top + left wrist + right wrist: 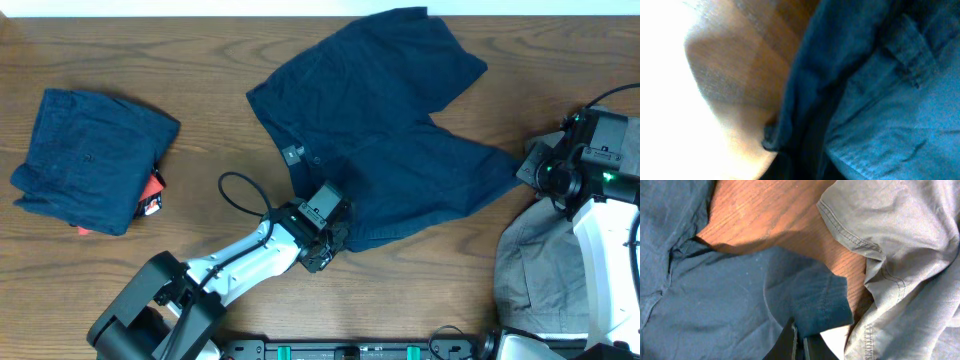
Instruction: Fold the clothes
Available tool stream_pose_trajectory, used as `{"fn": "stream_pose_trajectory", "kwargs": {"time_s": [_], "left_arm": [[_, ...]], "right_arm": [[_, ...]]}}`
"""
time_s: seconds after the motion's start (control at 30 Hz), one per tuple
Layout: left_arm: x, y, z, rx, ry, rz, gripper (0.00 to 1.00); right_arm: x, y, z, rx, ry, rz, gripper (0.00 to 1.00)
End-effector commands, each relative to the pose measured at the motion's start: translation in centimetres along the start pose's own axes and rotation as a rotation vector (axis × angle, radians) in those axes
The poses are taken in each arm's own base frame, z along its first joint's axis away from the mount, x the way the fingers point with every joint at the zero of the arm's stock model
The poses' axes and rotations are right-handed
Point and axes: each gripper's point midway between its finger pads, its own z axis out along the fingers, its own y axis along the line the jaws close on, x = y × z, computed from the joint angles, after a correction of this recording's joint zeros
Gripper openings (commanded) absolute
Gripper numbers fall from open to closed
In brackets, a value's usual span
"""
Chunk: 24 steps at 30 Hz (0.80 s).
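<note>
Where they lie spread, navy shorts (385, 130) run diagonally, legs rightward.

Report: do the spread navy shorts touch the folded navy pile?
No: bare wooden table separates the spread navy shorts from the folded navy pile.

Brown wood-grain table (200, 40), small red-and-white item (152, 197) lying toward its left side
</note>
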Motion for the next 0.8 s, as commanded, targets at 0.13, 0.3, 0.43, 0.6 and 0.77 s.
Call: {"fn": "stream_pose_trajectory", "kwargs": {"time_s": [0.13,0.3,0.43,0.6,0.77], "left_arm": [[-1.8,1.5,-1.0,-0.04,-0.02,0.212,0.06],[-1.1,1.1,-5.5,0.049,0.014,0.539,0.06],[-0.3,2.0,-10.3,0.112,-0.032,0.638,0.06],[-0.4,3.7,-16.4,0.226,-0.182,0.659,0.06],[-4.1,4.1,-21.7,0.316,-0.514,0.61,0.06]], "right_arm": [[-0.3,-0.1,-0.1,0.001,-0.004,-0.012,0.03],[-0.1,0.3,-0.5,-0.019,0.0,-0.03,0.01],[-0.3,1.3,-2.1,-0.078,-0.029,-0.035,0.01],[-2.6,2.5,-6.2,-0.132,-0.187,-0.1,0.01],[-5.5,6.7,-10.6,-0.295,-0.373,-0.232,0.01]]}}
